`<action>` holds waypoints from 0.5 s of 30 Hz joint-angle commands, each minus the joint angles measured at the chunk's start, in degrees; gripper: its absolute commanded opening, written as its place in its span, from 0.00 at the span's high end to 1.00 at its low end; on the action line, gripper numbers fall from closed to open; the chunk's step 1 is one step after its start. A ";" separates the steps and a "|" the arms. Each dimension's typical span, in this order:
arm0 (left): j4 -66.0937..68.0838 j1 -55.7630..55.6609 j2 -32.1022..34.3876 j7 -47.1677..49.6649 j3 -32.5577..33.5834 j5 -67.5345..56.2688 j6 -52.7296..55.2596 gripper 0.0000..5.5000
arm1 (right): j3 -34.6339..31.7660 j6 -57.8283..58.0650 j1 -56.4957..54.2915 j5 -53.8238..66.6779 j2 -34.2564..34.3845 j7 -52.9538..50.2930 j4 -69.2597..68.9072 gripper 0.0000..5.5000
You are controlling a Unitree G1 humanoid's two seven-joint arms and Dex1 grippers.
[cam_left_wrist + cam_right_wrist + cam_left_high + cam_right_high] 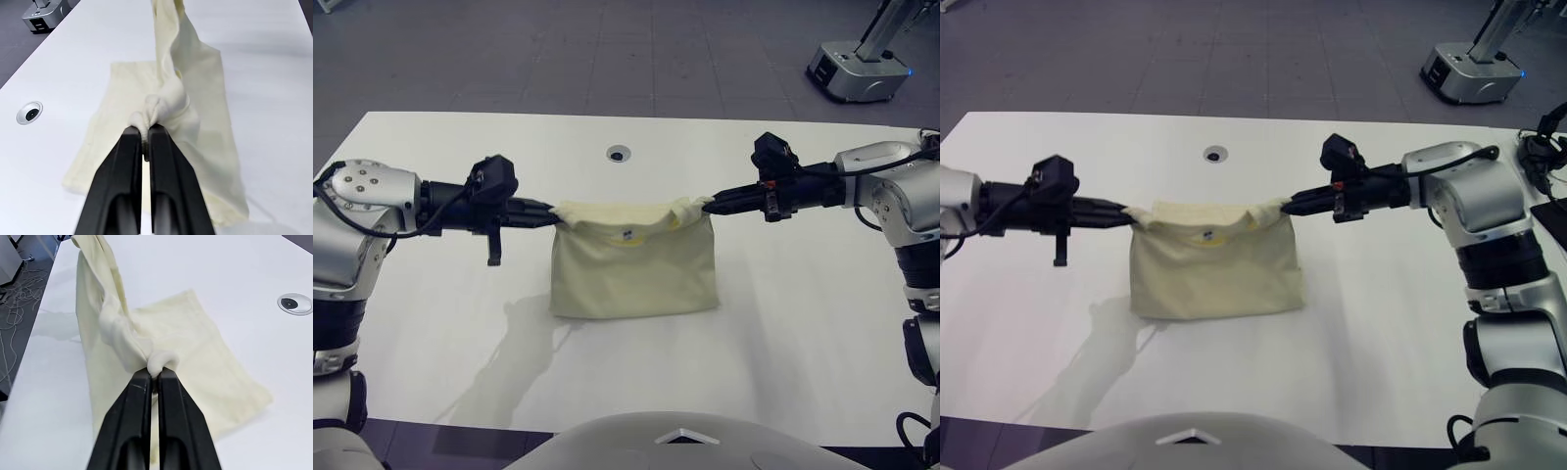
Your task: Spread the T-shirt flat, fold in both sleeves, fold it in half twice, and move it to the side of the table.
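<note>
Hanging between the two arms, the pale yellow T-shirt [634, 264] is pulled taut along its top edge, which sags only slightly in the middle. Its lower part drapes down and lies on the table [803, 323] near the centre. It looks narrowed to a compact rectangle, so the sleeves appear to be folded in and one of the halving folds seems to be the step in hand. The left gripper [551, 214] is pinched tight on a bunched corner at the shirt's left end. The right gripper [708, 207] is likewise clamped on a wad of cloth at the right end. Both wrist views show the black fingers pressed together with fabric squeezed at their tips. Holding the two corners level and apart likely keeps the layers from slipping, so the raised edge can be carried over and laid down evenly. Beyond the shirt, well apart from it, a round cable port [620, 153] sits in the tabletop.
</note>
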 commanded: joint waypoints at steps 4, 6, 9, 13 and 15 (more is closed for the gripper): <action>14.18 -9.17 -6.97 0.70 -4.51 7.28 -4.91 1.00 | 0.75 -6.38 -7.38 -6.91 6.45 1.16 14.50 1.00; 17.59 -10.39 -8.30 0.98 -5.02 8.88 -6.10 1.00 | 0.74 -8.28 -9.05 -8.82 8.45 0.85 19.03 1.00; 22.23 -11.52 -10.33 1.72 -5.81 11.26 -7.87 1.00 | 0.80 -11.22 -10.57 -11.67 11.39 0.45 25.77 1.00; 29.36 -12.55 -13.83 4.24 -6.81 14.89 -10.71 1.00 | 0.57 -16.07 -11.93 -15.79 16.29 -1.83 36.70 1.00; 34.27 -13.76 -16.45 6.09 -7.49 16.87 -12.56 1.00 | 0.39 -18.71 -11.66 -17.75 18.11 -3.32 41.25 1.00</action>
